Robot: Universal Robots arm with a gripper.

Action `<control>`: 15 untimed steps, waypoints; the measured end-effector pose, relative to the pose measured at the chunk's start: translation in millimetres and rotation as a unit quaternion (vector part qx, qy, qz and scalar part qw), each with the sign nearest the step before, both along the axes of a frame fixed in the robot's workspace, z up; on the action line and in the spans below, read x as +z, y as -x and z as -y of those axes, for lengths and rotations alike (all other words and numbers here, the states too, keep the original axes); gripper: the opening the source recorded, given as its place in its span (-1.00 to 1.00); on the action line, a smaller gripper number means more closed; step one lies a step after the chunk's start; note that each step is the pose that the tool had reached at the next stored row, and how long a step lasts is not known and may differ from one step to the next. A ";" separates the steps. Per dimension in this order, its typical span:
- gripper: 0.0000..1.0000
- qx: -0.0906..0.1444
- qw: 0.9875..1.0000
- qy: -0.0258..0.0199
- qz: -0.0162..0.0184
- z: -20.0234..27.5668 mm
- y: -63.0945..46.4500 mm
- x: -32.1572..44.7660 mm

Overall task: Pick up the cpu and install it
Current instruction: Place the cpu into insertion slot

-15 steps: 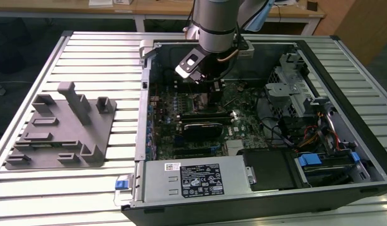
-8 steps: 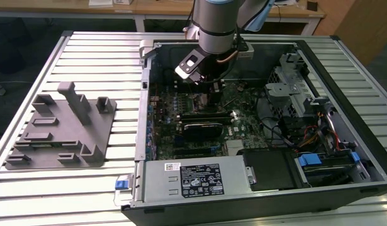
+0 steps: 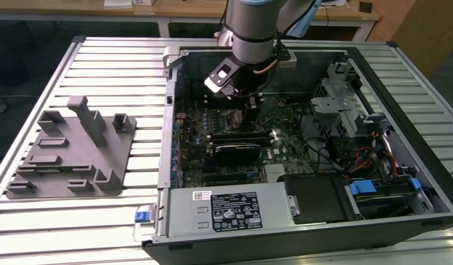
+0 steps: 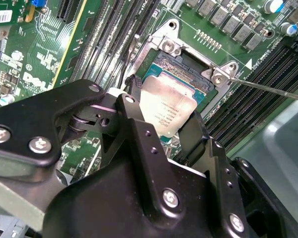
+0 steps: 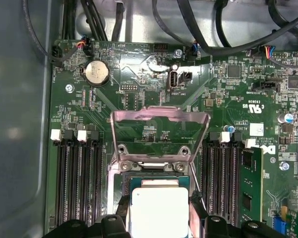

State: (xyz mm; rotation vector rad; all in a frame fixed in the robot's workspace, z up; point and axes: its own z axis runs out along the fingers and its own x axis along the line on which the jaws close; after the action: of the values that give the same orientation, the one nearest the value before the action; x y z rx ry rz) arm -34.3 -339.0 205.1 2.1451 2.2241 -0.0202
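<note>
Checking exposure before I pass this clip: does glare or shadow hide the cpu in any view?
First wrist view: glare whitens the cpu top. Second wrist view: the cpu is evenly lit, held in the dark claw. Exterior view: the computer case is dim inside, beneath the arm.

My arm (image 3: pixel 254 33) hangs nearly upright from the far side of the scene, with the wrist (image 3: pixel 234 77) leaning slightly toward the exterior view's left. My gripper (image 4: pixel 161 113) points down. Its two black fingers (image 4: pixel 132 101) are closed in on the cpu (image 4: pixel 169 106), one against each of two opposite edges, clamping it between them.
</note>
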 end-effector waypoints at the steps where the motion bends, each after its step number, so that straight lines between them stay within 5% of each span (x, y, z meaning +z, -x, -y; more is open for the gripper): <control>1: 0.09 0.000 1.000 0.000 0.000 0.0 0.7 -0.1; 10: 0.09 -0.008 1.000 -0.001 0.000 0.0 1.1 -3.8; 15: 0.09 -0.008 1.000 -0.006 -0.001 0.0 1.3 -6.1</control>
State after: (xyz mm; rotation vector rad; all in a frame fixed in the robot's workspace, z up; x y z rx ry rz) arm -35.6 -339.0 199.0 2.1701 2.2129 -0.0089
